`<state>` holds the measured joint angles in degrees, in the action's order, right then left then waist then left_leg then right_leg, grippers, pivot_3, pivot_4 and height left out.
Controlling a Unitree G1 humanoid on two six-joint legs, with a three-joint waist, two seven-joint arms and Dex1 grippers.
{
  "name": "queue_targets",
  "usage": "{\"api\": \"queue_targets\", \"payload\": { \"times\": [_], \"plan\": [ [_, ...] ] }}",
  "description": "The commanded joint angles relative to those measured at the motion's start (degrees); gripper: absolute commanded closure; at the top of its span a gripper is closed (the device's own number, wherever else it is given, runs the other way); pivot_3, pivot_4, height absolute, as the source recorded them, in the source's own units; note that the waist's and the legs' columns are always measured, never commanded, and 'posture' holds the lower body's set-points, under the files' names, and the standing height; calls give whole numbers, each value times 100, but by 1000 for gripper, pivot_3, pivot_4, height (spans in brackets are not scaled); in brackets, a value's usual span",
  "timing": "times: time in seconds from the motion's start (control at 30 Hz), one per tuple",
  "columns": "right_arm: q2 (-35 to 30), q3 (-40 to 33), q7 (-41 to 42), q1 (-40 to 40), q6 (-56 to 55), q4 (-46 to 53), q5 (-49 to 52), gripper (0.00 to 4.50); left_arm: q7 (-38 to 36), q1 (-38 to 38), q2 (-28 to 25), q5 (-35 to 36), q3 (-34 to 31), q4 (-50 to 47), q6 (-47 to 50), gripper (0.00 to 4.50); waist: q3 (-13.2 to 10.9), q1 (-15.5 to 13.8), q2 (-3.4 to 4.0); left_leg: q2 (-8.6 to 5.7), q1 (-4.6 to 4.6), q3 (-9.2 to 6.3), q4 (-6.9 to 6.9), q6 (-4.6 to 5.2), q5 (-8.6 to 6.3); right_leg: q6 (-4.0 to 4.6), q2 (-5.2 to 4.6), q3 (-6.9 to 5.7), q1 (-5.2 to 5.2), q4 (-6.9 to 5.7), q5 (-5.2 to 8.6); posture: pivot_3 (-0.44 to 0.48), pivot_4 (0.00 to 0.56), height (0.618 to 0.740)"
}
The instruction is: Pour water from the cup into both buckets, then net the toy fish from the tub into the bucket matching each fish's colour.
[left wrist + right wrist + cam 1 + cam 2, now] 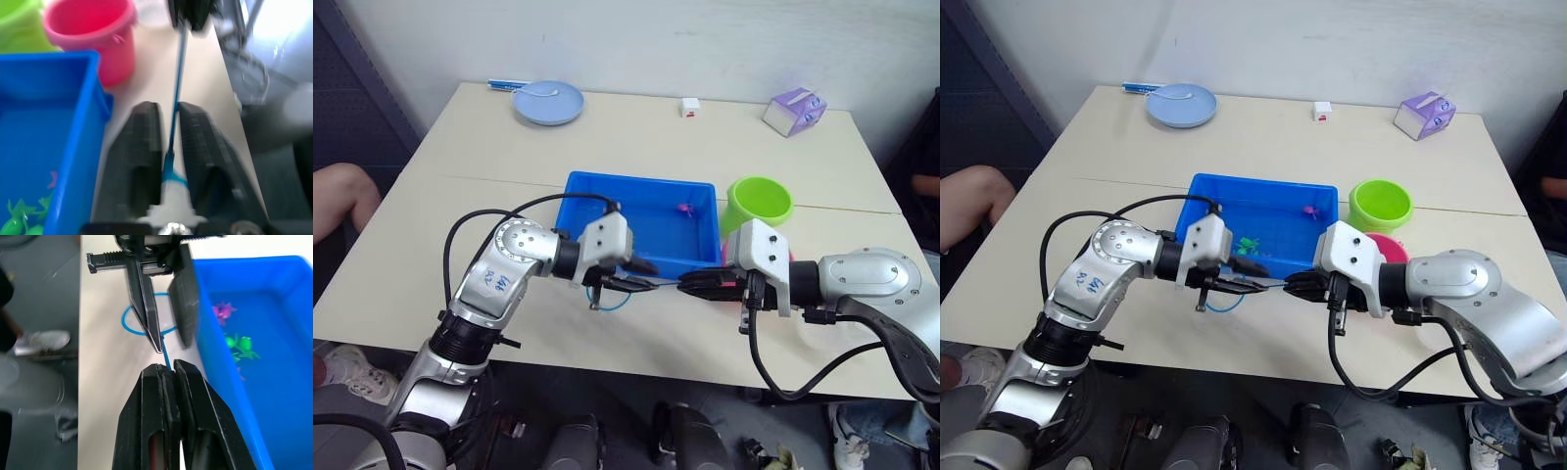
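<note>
The net has a thin blue handle (165, 357) running straight between my two grippers, and its light blue hoop (613, 299) lies by the tub's near wall. My right gripper (690, 285) is shut on the handle's end. My left gripper (644, 275) straddles the handle near the hoop, with its fingers (142, 147) narrowly open. Behind them, the blue tub (636, 180) holds a pink fish (683, 209) and green fish (1249, 243). The green bucket (759, 201) stands right of the tub. The pink bucket (1389, 247) is partly behind my right wrist. The cup is hidden.
At the table's far side are a pale blue plate (548, 101), a small white cube (690, 107) and a purple box (795, 110). A person's knee (337, 191) shows at the left edge. The table's near edge runs just below my grippers.
</note>
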<state>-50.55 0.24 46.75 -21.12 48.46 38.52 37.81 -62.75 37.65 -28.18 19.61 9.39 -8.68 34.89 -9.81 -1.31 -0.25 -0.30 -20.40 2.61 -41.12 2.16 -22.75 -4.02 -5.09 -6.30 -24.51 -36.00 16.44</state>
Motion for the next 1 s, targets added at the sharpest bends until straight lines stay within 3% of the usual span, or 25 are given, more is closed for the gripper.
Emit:
{"api": "queue_targets", "payload": {
  "times": [0.03, 0.13, 0.23, 0.47, 0.63, 1.0],
  "plan": [
    [351, -844, -815, 373, 634, 428, 681, 3726, 76, -103, -295, 1067, -1077, -179, 999, 1360, 0, 28, 0, 0, 0, 0, 2, 0, 0, 0, 0, 0, 0, 0, 0, 0, 150, 740],
    [776, -1248, -1538, 624, 1071, 623, 1220, 3726, 156, -343, -469, 1551, -1614, -218, 1268, 39, -2, 55, 5, 3, 3, -1, 3, -2, 1, 0, 0, 1, 0, -3, 0, 0, 150, 740],
    [1140, -1477, -2202, 809, 1313, 828, 1606, 3726, 278, -597, -630, 1703, -1984, -79, 1324, 0, -3, 48, 6, 2, 6, -7, 0, -3, 1, 0, -2, -1, 9, 0, 0, 0, 150, 740],
    [1349, -1993, -3304, 592, 1641, 483, 2070, 3726, 319, -932, -917, 1530, -1868, -19, 816, 0, -4, 23, 9, -4, 6, -7, 1, -6, -1, 0, -2, -1, 9, 5, 0, 0, 150, 740],
    [1473, -1712, -3879, 297, 2028, 32, 2137, 3726, 438, -885, -820, 1451, -1785, 73, 471, 0, -5, 22, 9, -3, 6, -4, 9, -6, -1, 0, 2, -1, 8, 6, 0, 0, 150, 740],
    [3147, -1770, -5579, -528, 2233, -1415, 1934, 3726, 925, -877, -480, 1403, -1752, -29, 86, 0, -8, 124, 16, 1, 7, 3, 11, -11, 2, 0, 12, 3, 4, 2, 0, 0, 150, 740]
  ]
}}
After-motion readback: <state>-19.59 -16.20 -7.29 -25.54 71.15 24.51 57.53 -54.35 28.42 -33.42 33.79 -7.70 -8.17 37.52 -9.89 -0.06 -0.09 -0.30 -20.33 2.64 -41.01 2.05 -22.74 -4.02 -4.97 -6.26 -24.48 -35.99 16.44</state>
